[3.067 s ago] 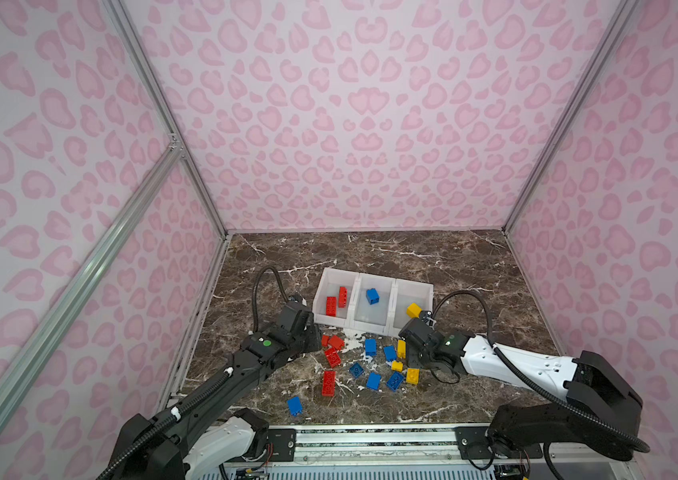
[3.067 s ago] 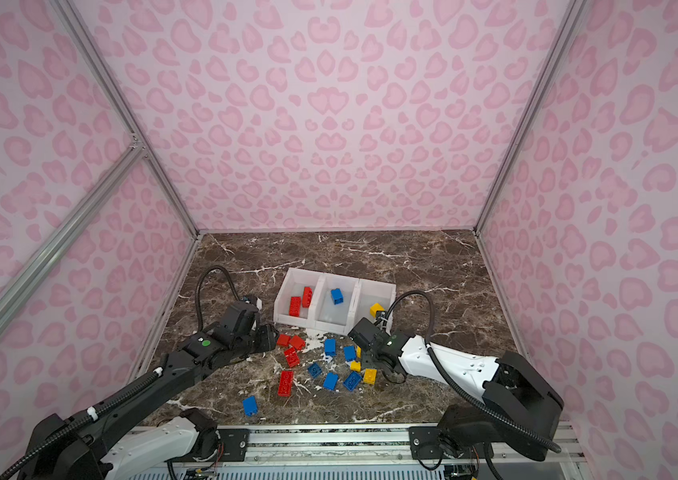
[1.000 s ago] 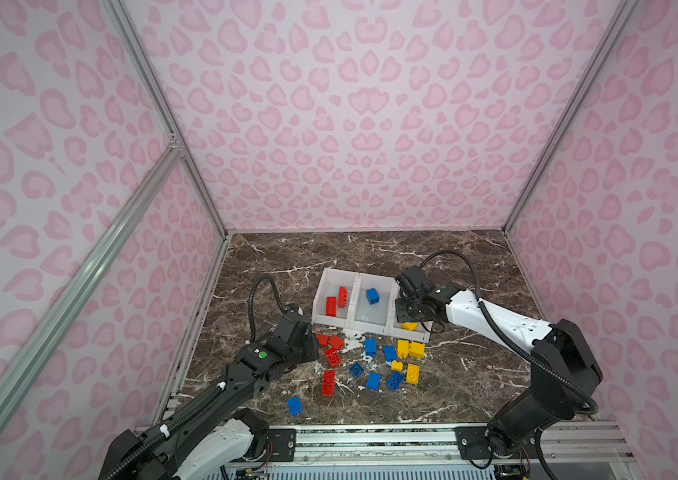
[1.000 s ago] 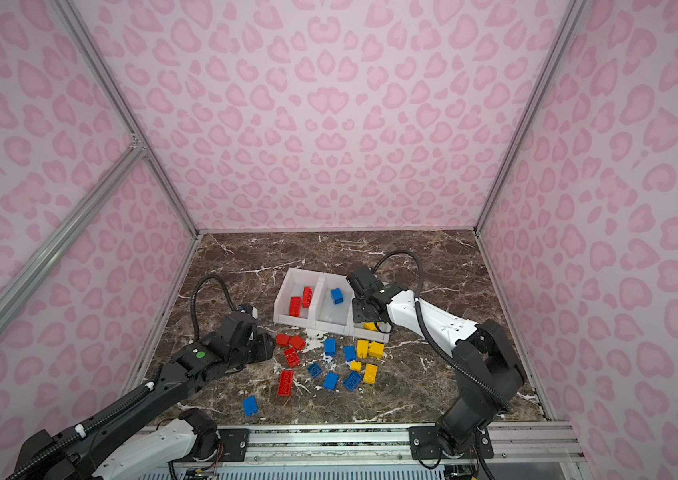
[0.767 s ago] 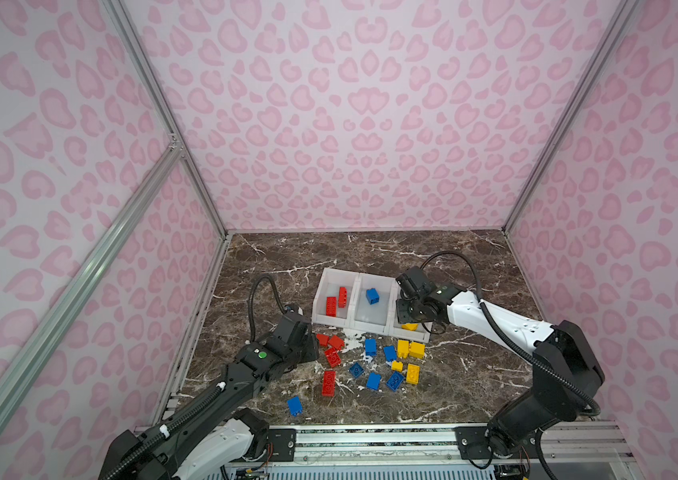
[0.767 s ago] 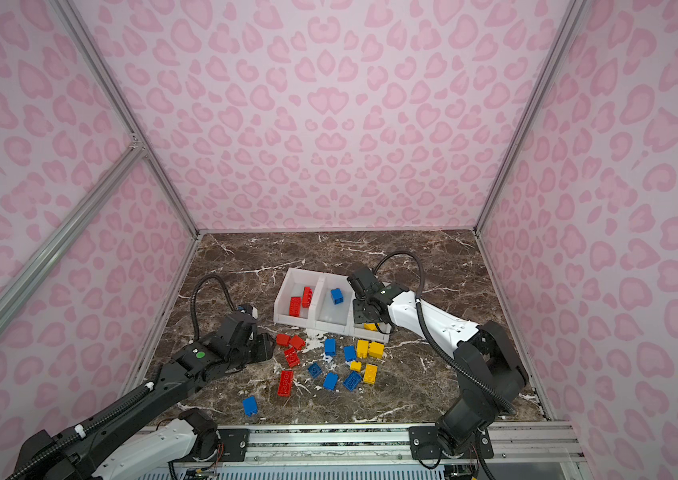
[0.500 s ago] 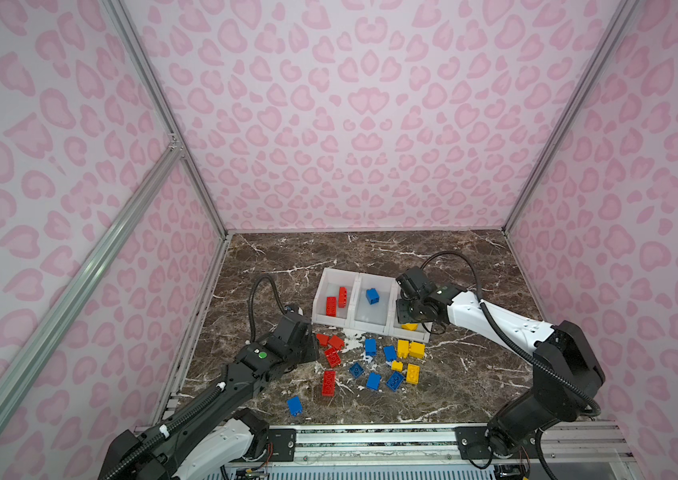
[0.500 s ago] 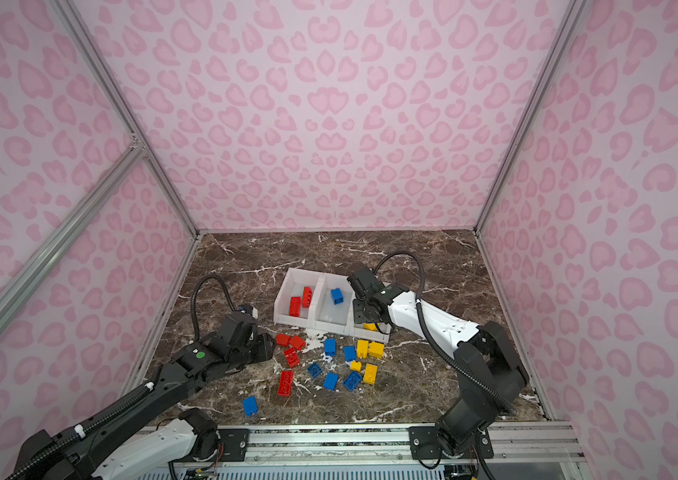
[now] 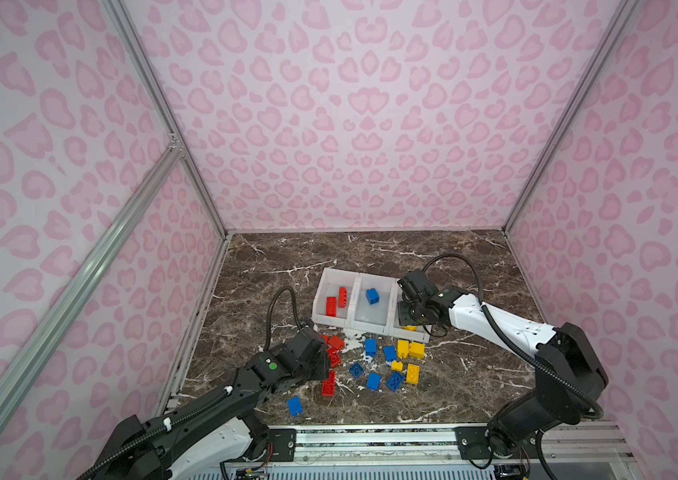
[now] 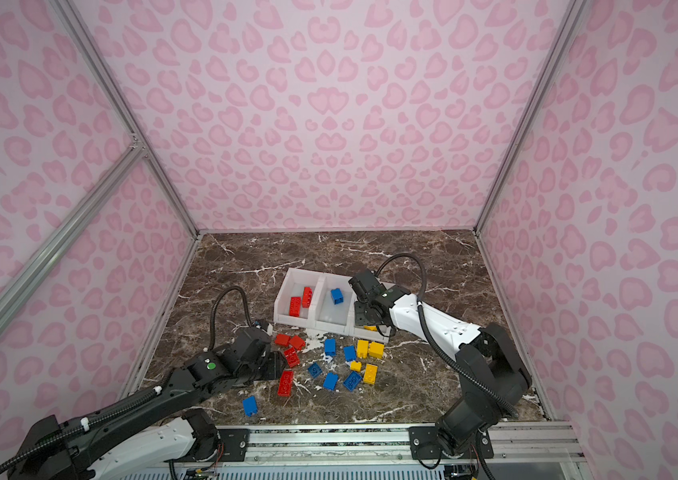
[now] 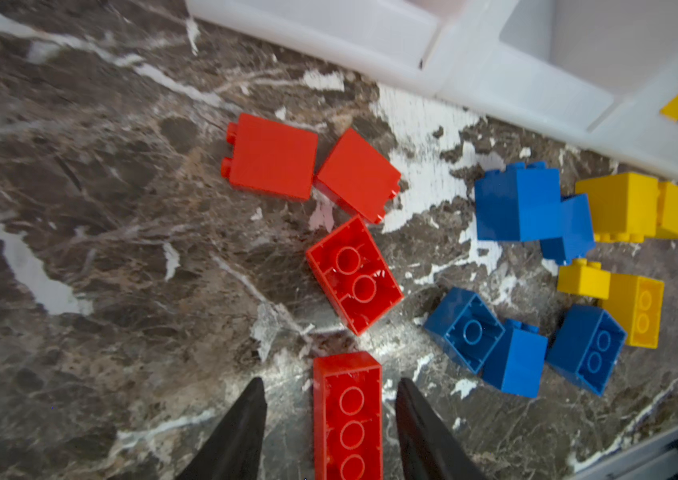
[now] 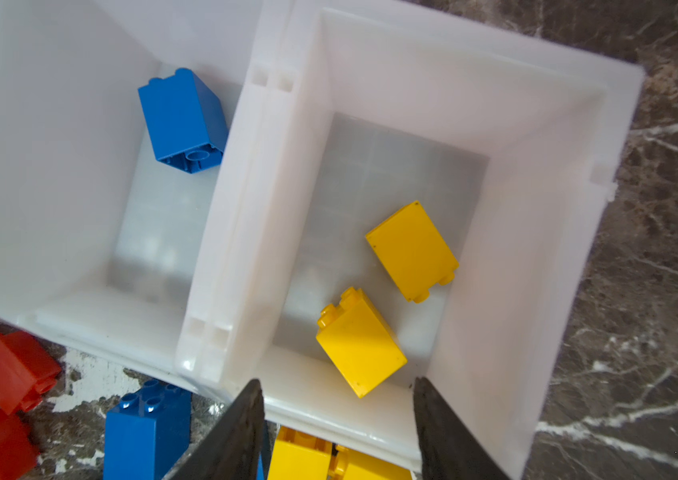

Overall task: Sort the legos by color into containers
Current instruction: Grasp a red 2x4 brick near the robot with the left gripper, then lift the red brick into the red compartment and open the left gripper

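White-and-black arms point(image 9: 503, 328), black cables point(image 9: 451, 255), one green dot point(image 9: 273, 366).

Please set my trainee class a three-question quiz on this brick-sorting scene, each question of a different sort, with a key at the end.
1. Multiple choice: how many yellow bricks lie in the end bin below the right hand? A: one. B: two. C: four.
2. True or false: the left hand is shut on a brick.
3. Fill the gap: the middle bin holds a single brick, and its colour is ___.

Key
1. B.
2. False: it is open, its jaws on either side of a long red brick with a gap on each side.
3. Blue: the blue brick.
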You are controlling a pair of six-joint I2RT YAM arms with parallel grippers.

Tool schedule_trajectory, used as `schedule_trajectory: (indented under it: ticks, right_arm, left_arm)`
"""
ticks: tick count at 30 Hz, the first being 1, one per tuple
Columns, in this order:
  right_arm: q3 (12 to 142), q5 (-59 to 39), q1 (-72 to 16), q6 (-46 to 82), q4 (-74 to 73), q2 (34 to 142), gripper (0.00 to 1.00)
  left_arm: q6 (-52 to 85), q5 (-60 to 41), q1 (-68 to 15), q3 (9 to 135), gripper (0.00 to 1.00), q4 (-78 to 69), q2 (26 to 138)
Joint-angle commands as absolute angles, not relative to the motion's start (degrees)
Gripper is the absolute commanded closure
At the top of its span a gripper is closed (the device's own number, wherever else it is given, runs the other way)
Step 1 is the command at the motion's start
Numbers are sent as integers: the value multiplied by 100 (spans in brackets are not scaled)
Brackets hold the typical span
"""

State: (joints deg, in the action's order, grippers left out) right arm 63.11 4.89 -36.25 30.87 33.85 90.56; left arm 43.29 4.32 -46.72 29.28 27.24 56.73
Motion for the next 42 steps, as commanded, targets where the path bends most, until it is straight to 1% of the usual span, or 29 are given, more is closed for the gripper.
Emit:
schedule_trajectory:
  ticks: [1, 9, 11, 15, 16, 17, 19, 22, 24, 26, 29, 32, 34, 37, 39, 42]
  right_arm:
    - [6258, 474, -3624, 3122, 3339, 9059, 41]
    - [6163, 456, -3628, 3151, 3315, 9005, 42]
    - [6127, 455, -3627, 3160, 3300, 8972, 43]
    - [6051, 475, -3628, 3168, 3313, 8905, 43]
    - [6035, 487, -3625, 3165, 3312, 8894, 43]
    - [6026, 485, -3624, 3170, 3306, 8883, 44]
    - [6004, 489, -3621, 3174, 3305, 8871, 44]
    - [6009, 477, -3621, 3179, 3301, 8863, 44]
    - [6037, 482, -3621, 3168, 3321, 8854, 44]
    - [6069, 487, -3618, 3148, 3356, 8841, 45]
    - [6106, 508, -3629, 3143, 3400, 8801, 45]
    - [6096, 512, -3625, 3184, 3410, 8746, 45]
    - [6103, 502, -3639, 3207, 3423, 8710, 45]
    - [6134, 554, -3678, 3204, 3496, 8634, 46]
    - [6108, 574, -3688, 3225, 3515, 8562, 46]
    - [6034, 599, -3698, 3254, 3532, 8469, 46]
  left_arm:
    - [4577, 574, -5019, 2926, 46, 2657, 5956]
    - [4622, 943, -5709, 3488, 47, 3042, 7140]
    - [4651, 992, -5771, 3586, 51, 3068, 7352]
    - [4645, 1063, -5834, 3700, 62, 3068, 7532]
    - [4634, 1083, -5836, 3700, 62, 3071, 7541]
    - [4625, 1097, -5842, 3708, 67, 3075, 7545]
    - [4617, 1124, -5844, 3717, 72, 3089, 7533]
    - [4487, 1273, -5845, 3884, 73, 3219, 7437]
    - [4245, 1552, -5838, 4154, 73, 3399, 7345]
    - [3876, 1884, -5691, 4552, 71, 3608, 7345]
    - [3221, 1982, -5091, 5228, 70, 3600, 7496]
    - [2612, 1837, -4417, 5867, 70, 3278, 7865]
    - [2272, 1683, -4062, 6409, 70, 3167, 8325]
    - [1856, 1525, -3757, 7199, 70, 3266, 9057]
    - [1718, 1424, -3581, 7534, 70, 3274, 9446]
    - [1640, 1002, -3290, 7907, 69, 3306, 9872]
